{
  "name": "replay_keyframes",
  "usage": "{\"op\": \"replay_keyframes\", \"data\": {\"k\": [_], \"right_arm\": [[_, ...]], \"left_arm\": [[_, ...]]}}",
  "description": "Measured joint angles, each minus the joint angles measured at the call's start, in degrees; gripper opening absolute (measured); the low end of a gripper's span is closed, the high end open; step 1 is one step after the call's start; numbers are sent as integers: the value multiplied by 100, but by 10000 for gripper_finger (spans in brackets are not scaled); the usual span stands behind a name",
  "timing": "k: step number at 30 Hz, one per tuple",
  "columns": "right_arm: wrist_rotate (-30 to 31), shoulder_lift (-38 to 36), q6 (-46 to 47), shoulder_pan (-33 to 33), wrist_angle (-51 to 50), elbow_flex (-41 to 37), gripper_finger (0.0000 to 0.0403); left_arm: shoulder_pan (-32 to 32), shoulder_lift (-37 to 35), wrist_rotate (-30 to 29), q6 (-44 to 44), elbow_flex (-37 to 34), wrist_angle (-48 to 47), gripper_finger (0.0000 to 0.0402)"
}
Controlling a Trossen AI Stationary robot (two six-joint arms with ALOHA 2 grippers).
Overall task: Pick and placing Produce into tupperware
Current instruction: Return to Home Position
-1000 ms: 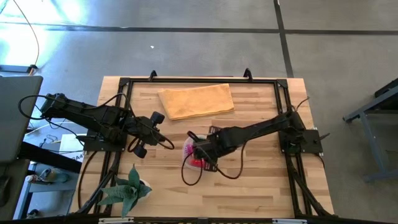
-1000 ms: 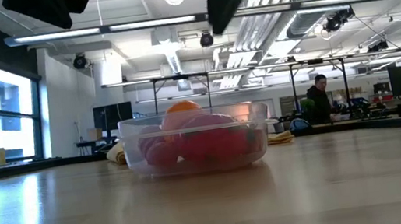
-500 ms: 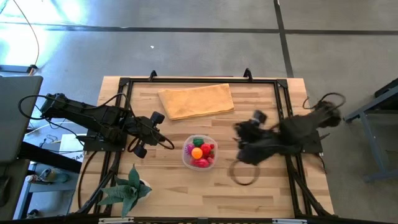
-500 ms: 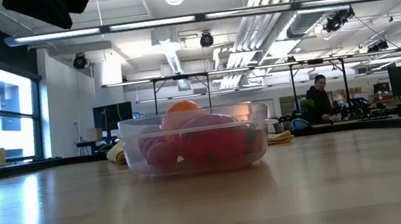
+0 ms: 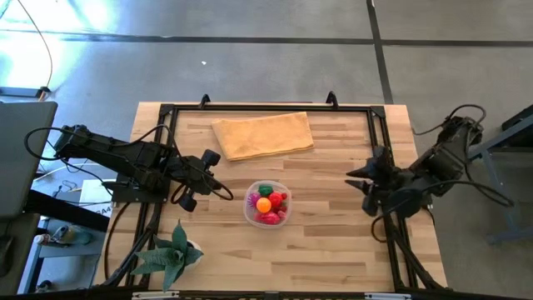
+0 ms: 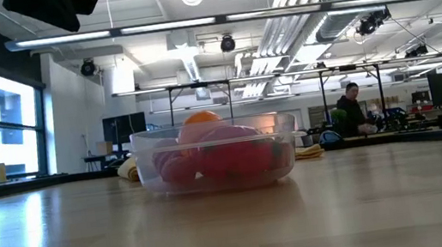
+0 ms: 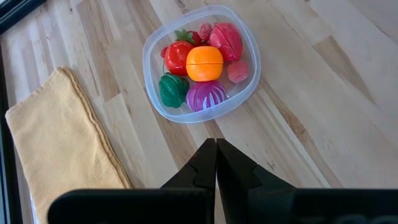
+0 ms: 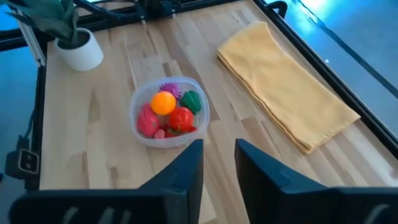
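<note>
Okay, wooden bench [image 5: 333,246] first. The left arm reaches in from the bench's left side; the left hand [image 7: 216,144] has its fingers pressed together, pinching nothing. The right arm is folded up at the bench's right edge; the right hand [image 8: 219,148] points in toward the middle, fingers spread a little with a gap between them, nothing in it. A tan folded cloth [image 5: 262,134] lies ahead of the right hand and off to one side, well apart from it, and nearer the left hand, beside its line of reach. A green spiky plant [image 5: 171,254] in a white pot sits behind the left hand's tips, off to its side, far across from the right hand. The tupperware [image 5: 248,208] sits between the two hands, near the left hand's tips but not touching, well apart from the right hand. The produce [image 5: 266,202] is all inside it: orange [image 7: 204,63] in the middle, with red tomato [image 7: 176,57], green pepper [image 7: 171,89], magenta piece [image 7: 206,96], red-pink piece [image 7: 225,38] and small pink one [image 7: 237,71] around it. In the low view a person [image 6: 349,110] stands far behind the bench.
</note>
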Motion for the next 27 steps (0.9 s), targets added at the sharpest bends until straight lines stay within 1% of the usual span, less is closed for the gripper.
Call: {"op": "replay_keyframes", "data": {"k": [6,9,11,14,18,21,23,25,27], "right_arm": [[166,-1119,351,320,327,-1194,67],[149,-1667,297,410,880,-1696,64],[113,-1981,78,435,1354,-1978,62],[19,-2355,-463,431,2184,-2382,62],[-365,-2802,-1354,426,3697,-2959,61],[-803,-3164,-2321,372,5127,-3417,61],[-1139,-3423,-3014,173,5995,-3634,61],[-1527,-3671,-3591,-143,6596,-3740,61],[-1987,-3906,-4023,-536,6895,-3743,61]], "left_arm": [[0,0,0,-1,0,97,3],[2,-1,-7,0,0,619,3],[2,2,-30,1,0,1233,3],[73,-28,-10,14,0,2348,3],[250,-433,483,261,7,3368,3],[357,-932,579,396,4,3512,3],[412,-1329,577,447,4,3551,3],[429,-1664,558,502,7,3579,3],[417,-1947,579,649,7,3557,3]]}}
